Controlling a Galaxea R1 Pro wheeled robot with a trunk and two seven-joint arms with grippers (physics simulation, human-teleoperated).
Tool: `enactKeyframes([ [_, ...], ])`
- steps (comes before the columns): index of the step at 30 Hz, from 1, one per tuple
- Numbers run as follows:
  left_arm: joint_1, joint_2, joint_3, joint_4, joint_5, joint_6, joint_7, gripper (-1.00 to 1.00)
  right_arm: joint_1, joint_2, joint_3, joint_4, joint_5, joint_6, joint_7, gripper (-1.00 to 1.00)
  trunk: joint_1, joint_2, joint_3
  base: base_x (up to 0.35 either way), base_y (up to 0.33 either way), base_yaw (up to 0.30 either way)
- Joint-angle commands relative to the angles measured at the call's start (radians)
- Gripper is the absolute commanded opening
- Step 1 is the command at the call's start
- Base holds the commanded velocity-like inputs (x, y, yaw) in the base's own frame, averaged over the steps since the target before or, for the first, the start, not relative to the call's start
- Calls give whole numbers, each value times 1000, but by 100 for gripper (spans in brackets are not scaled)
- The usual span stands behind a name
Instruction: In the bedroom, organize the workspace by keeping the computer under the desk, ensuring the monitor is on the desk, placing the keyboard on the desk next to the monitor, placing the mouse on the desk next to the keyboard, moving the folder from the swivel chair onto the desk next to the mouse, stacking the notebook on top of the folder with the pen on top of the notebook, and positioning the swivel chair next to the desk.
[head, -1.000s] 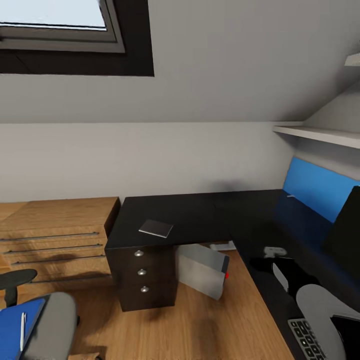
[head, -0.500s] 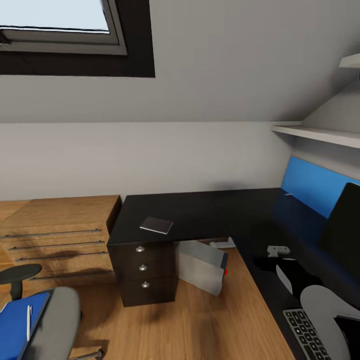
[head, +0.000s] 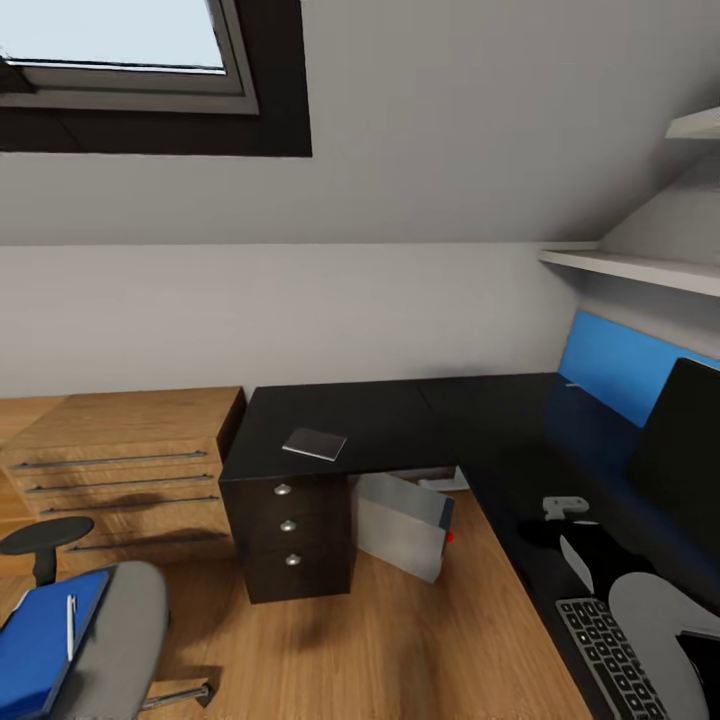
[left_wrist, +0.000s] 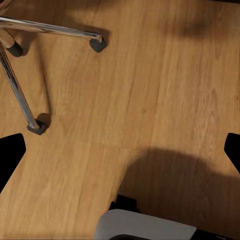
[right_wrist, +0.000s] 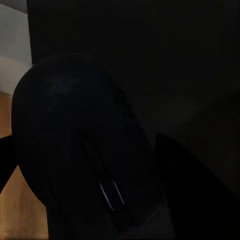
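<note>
1. The right hand (right_wrist: 85, 165) is seen up close in its wrist view over the small black oval mouse (right_wrist: 80, 150), which fills most of that dark picture; whether the fingers pinch it or stand apart cannot be told.
2. In the head view the right arm's grey and black links (head: 650, 610) lie low at the near right over the black L-shaped table (head: 400, 425).
3. The left hand (left_wrist: 120, 150) points down at the wooden floor (left_wrist: 150, 90); its dark fingertips (left_wrist: 10, 155) sit at opposite edges of the wrist view, spread wide with nothing between them.
4. The slim dark grey keyboard (head: 610, 655) lies on the table just beside the right arm; the wide black monitor (head: 680, 450) stands further right, before a large blue flat panel (head: 610, 365).
5. The small thin dark grey notebook (head: 314, 443) lies on the table's far left wing, above the three drawers with round silver knobs (head: 287, 525).
6. The light grey tower computer (head: 402, 512) stands under the table, right of the drawers.
7. The grey upholstered swivel chair (head: 125, 630) is at the near left, well apart from the table, with the bright blue folder (head: 35, 645) on its seat and the thin white pen (head: 70, 627) on the folder.
</note>
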Motion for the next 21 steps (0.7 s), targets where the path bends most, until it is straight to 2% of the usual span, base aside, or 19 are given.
enactKeyframes([
  [1, -1, 0, -9, 0, 5, -3, 5, 100, 0, 0, -8, 1, 10, 5, 6, -100, 0, -1, -1, -37, 0, 0],
  [6, -1, -1, -9, 0, 4, -3, 5, 100, 0, -6, -7, 5, 10, 5, 6, -100, 0, -1, -1, -142, 0, 0],
  [21, -1, -2, -10, 0, 4, -4, 3, 100, 0, -21, -6, 5, 10, 7, 0, -100, 0, -1, -1, -60, 0, 0],
])
